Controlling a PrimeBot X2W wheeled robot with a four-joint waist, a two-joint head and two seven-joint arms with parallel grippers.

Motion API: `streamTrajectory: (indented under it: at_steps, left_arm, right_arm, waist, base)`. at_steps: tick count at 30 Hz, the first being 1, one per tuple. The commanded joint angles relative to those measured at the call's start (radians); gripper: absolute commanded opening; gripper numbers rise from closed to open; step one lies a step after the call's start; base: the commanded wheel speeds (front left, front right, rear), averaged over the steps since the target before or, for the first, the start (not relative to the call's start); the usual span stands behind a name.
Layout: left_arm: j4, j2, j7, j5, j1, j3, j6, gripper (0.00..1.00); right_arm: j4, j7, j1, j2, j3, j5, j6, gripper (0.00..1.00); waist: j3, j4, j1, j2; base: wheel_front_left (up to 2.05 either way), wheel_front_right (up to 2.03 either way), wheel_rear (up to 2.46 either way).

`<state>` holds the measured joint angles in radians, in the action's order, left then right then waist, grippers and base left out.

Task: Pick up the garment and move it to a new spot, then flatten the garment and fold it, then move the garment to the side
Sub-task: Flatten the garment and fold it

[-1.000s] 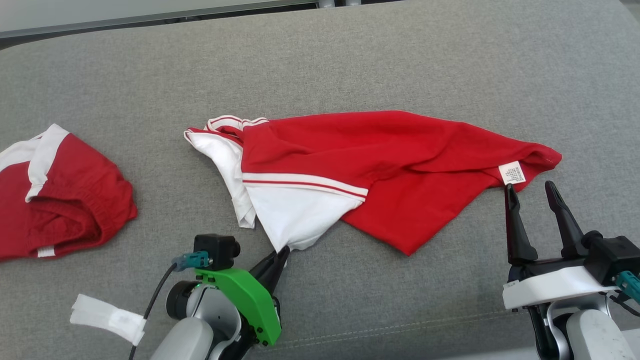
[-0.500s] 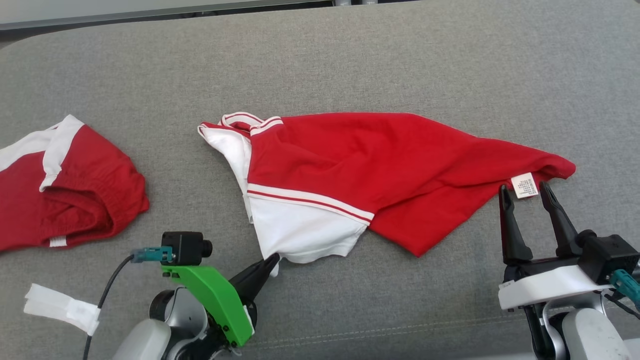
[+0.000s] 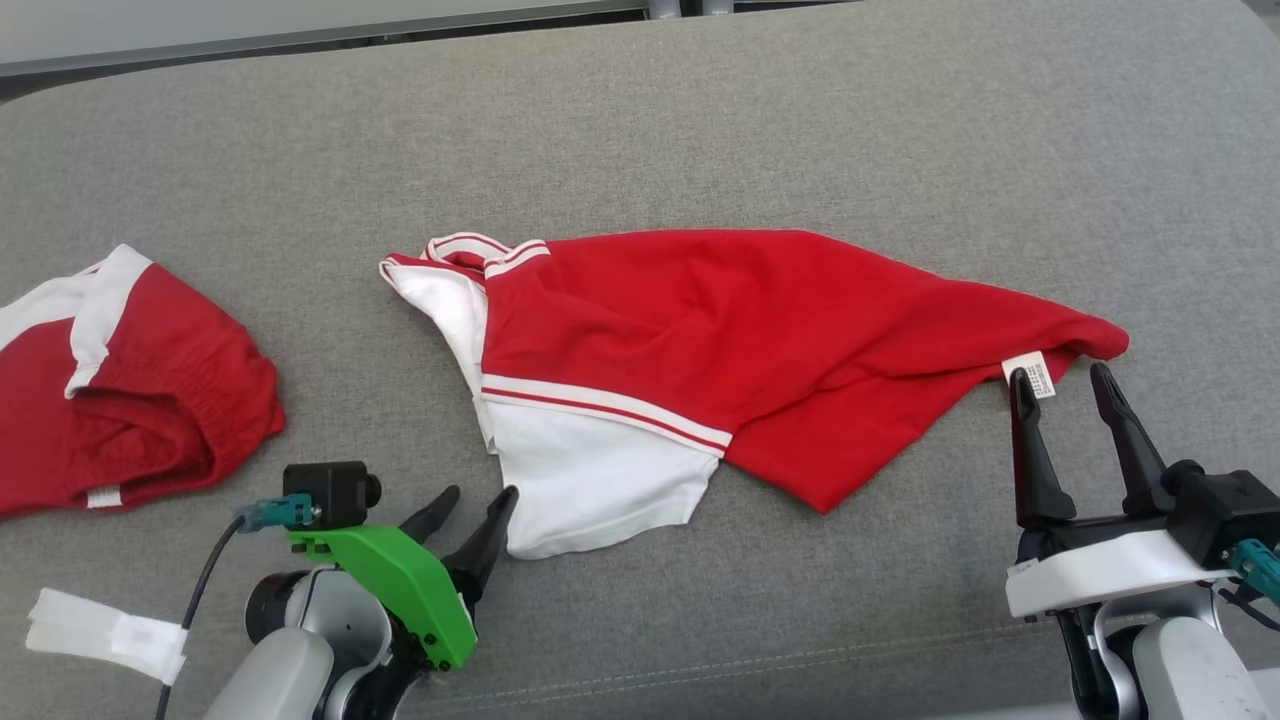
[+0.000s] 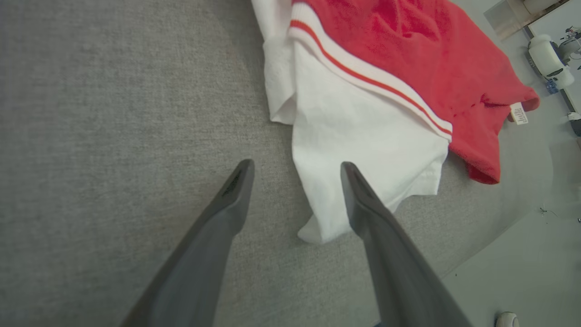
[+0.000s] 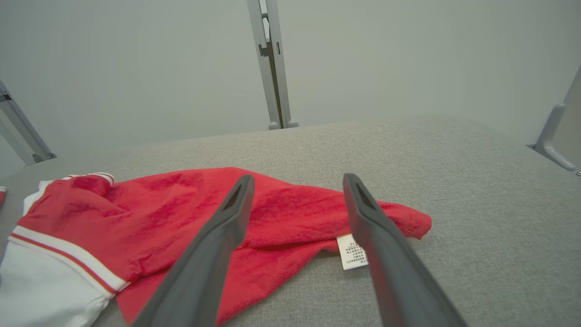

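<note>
Now my left gripper [image 3: 481, 492] has its two fingers spread wide with nothing between them; the inner finger sits just beside the near corner of the white panel [image 3: 590, 490], and I cannot tell whether it brushes the cloth. My right gripper [image 3: 1058, 372] is spread just as wide and also holds nothing. Its fingertips stand on either side of the care label [image 3: 1030, 372] at the red hem corner, seemingly poised over it and not pinching.

Beyond my fingers, the red-and-white shirt [image 3: 720, 330] lies on the grey cushion [image 3: 700, 120], drawn out lengthwise between my two grippers. It is rumpled: the white panel is doubled under the striped band, and creases run across the red body. I judge that it rests wherever it was meant to be laid, though I cannot confirm that this is the new spot. Flattening looks only partly done; folding and the move to the side are not yet begun. A second red-and-white garment [image 3: 130, 390] sits bunched far to my left, well apart
</note>
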<state>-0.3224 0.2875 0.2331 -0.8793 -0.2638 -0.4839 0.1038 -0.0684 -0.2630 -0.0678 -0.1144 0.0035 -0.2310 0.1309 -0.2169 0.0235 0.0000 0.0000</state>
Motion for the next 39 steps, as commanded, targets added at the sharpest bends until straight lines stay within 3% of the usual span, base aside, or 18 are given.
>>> streamTrajectory:
  at_steps: [1, 13, 19, 27, 39]
  left_arm:
    - [0.004, 0.006, -0.040, 0.029, 0.008, 0.008, -0.023, 1.00]
    - [0.112, -0.002, -0.404, 0.206, 0.093, 0.093, -0.230, 1.00]
    - [0.189, -0.002, -0.488, 0.308, 0.141, 0.132, -0.310, 1.00]
    - [0.261, -0.022, -0.498, 0.429, 0.221, 0.196, -0.304, 1.00]
    - [0.242, -0.027, -0.497, 0.566, 0.282, 0.251, -0.198, 1.00]
  right_arm:
    - [-0.002, -0.005, 0.004, -0.003, -0.007, 0.005, 0.000, 1.00]
    - [-0.022, -0.005, 0.011, -0.008, -0.014, 0.010, 0.000, 1.00]
    - [-0.040, -0.005, 0.022, -0.015, -0.023, 0.013, 0.000, 1.00]
    - [-0.058, -0.005, 0.052, -0.003, -0.038, 0.028, 0.000, 1.00]
    - [-0.081, -0.005, 0.119, 0.019, -0.040, 0.062, 0.000, 1.00]
  waist:
    - [0.008, -0.008, 0.0000, 0.0000]
    - [0.057, -0.043, 0.0000, 0.0000]
    - [0.091, -0.057, 0.0000, 0.0000]
    - [0.140, -0.073, 0.0000, 0.0000]
    - [0.220, -0.073, 0.0000, 0.0000]
  base:
    - [0.00, 0.00, 0.00]
    - [0.00, 0.00, 0.00]
    - [0.00, 0.00, 0.00]
    - [0.00, 0.00, 0.00]
    - [0.00, 0.00, 0.00]
